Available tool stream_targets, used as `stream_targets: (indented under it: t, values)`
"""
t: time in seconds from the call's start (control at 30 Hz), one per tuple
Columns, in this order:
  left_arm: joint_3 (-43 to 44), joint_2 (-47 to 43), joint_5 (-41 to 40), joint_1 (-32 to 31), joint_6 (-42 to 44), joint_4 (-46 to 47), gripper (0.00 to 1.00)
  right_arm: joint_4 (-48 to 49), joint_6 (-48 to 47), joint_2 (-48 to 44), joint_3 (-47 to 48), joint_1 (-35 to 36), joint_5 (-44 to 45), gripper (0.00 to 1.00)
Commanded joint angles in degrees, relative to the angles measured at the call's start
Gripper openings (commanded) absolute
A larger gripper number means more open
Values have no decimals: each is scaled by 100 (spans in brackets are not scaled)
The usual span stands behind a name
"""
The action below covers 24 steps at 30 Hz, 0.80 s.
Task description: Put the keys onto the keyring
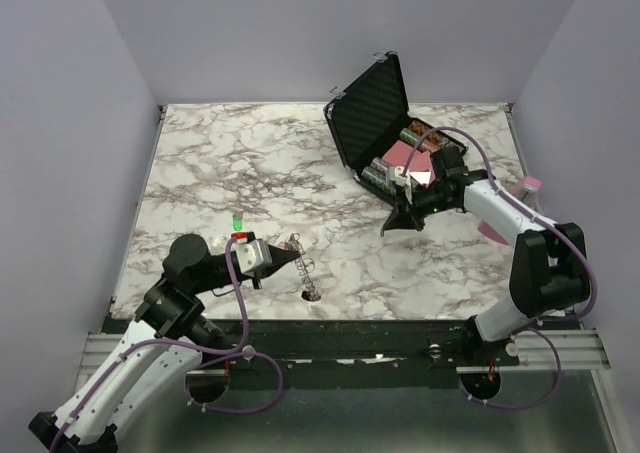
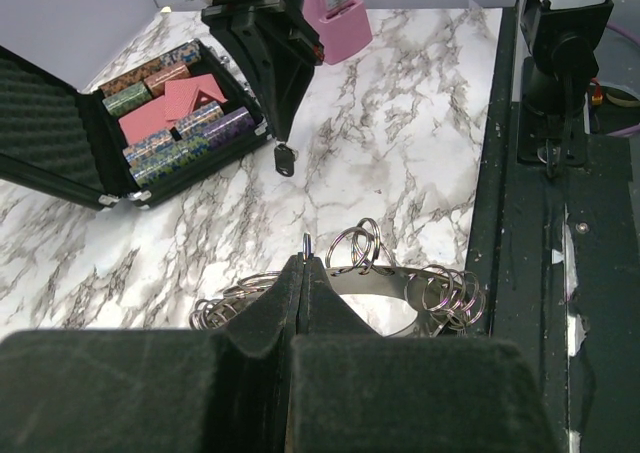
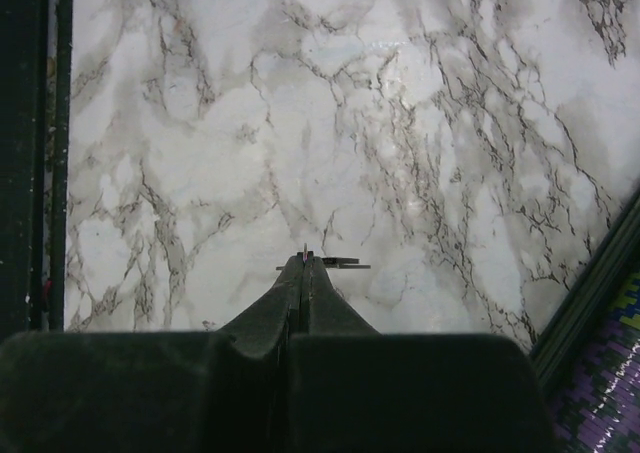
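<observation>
The right arm reaches lower than the left, left gripper (image 1: 298, 263) and right gripper (image 1: 388, 228) clamped tight (tips pointing toward each other).

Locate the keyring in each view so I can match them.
Top external: keyring lower centre-left, at the left gripper tip.
Left wrist: bottom centre, just past the gripper tip.
Right wrist: not in it.
Shared landmark: open black case, back right; upper left; lower-right corner.

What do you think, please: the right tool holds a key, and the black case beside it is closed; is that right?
Not quite: the case is open, its lid raised, as the top external view shows. The rest stands: the right tool does hold a key, and the case is beside it.
</observation>
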Motion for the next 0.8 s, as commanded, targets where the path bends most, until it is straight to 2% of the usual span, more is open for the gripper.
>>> stream_targets:
  t: [0.0,0.07,0.1,0.23,0.27,0.43,0.77]
  values:
    - [42,-100,115,36,-15,345,0,-101,-605,-313,-243,1,-945,1]
    - [-2,-144,185,36,-24,441,0,-529,-1315,-296,-235,1,-1454,1]
    - [-46,-179,282,36,-16,520,0,-976,-2015,-252,-208,1,-1761,1]
    - [-231,-284,607,36,-94,925,0,-3829,-5949,230,19,10,-2291,0]
    - [-283,-302,686,44,-173,1160,0,-4159,-6430,405,142,19,-2327,1]
    - [-416,-276,792,-17,-683,1865,0,-4153,-6418,-57,310,405,-2318,0]
    - [-161,-13,-226,-843,-938,2182,0,-4144,-3932,-788,1856,906,-2546,1]
